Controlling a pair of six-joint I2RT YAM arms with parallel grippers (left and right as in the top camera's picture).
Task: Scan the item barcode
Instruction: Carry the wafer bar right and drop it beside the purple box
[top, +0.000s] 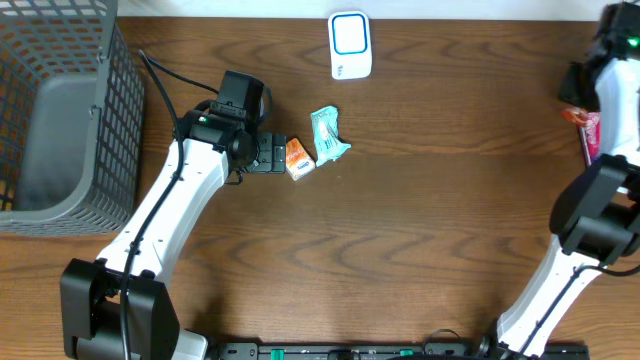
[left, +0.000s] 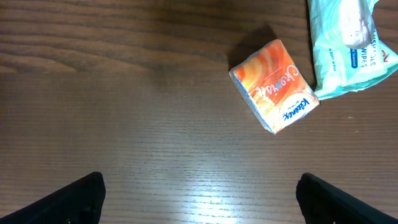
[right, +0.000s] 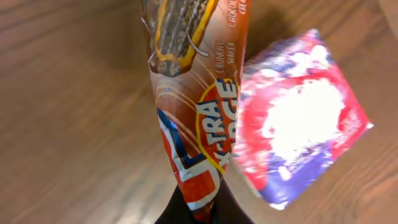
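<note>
A dark brown wood-grain table (top: 420, 250) fills every view; only a pale strip shows beyond it. From the near edge the left arm reaches up and across, and the left gripper (top: 279, 153) is spread wide and holds nothing. The orange tissue pack (top: 299, 158) lies flat just past its fingertips. The teal wipes packet (top: 328, 135) lies just beyond that, their corners close. Farther still, at the far edge, lies the white scanner (top: 350, 45), well apart from both. A grey wire basket (top: 110, 110) stands at the far left.

Only the left wrist view shows the tissue pack's printed lettering and the bare wood between the two fingers (left: 78, 198). The right wrist view shows the right gripper (right: 198, 213), closed. The tail of a chocolate wafer wrapper (right: 199, 106) sits at its tips, pinched or not I cannot tell. A red, white and blue packet (right: 298, 124) lies beside the wrapper.
</note>
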